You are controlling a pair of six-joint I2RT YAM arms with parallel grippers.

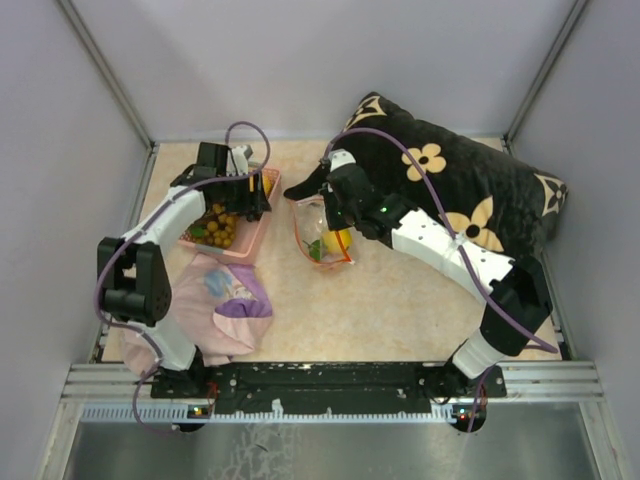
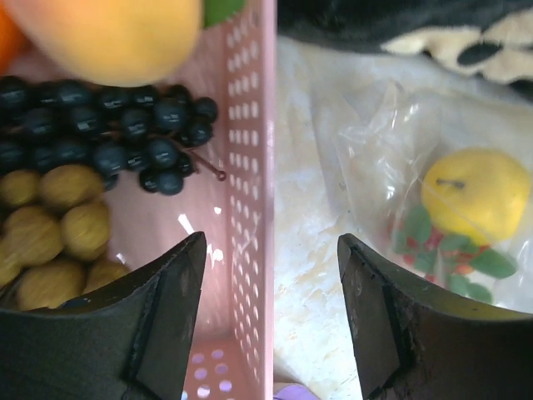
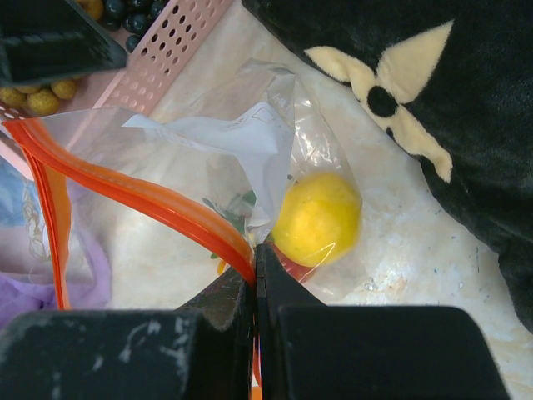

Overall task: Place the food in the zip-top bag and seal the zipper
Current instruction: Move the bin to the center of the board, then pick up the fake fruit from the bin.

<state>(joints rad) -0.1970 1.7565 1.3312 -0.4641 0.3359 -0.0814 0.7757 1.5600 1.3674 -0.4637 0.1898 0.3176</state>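
The job is partway done. The clear bag (image 1: 322, 240) lies on the table (image 1: 400, 310) between the pink basket (image 1: 258, 232) and the black pillow (image 1: 480, 175). A yellow fruit (image 3: 316, 218) and something green and red are already inside it. The right gripper (image 3: 256, 260) is clamped tight on the orange zipper strip (image 3: 141, 196), holding the mouth open. The left gripper (image 2: 271, 283) hangs astride the basket wall, jaws wide and empty. Dark grapes (image 2: 125, 125), olive grapes (image 2: 58, 233) and a round orange-yellow fruit (image 2: 108, 33) lie in the basket. They need moving into the bag, and then the zipper needs closing.
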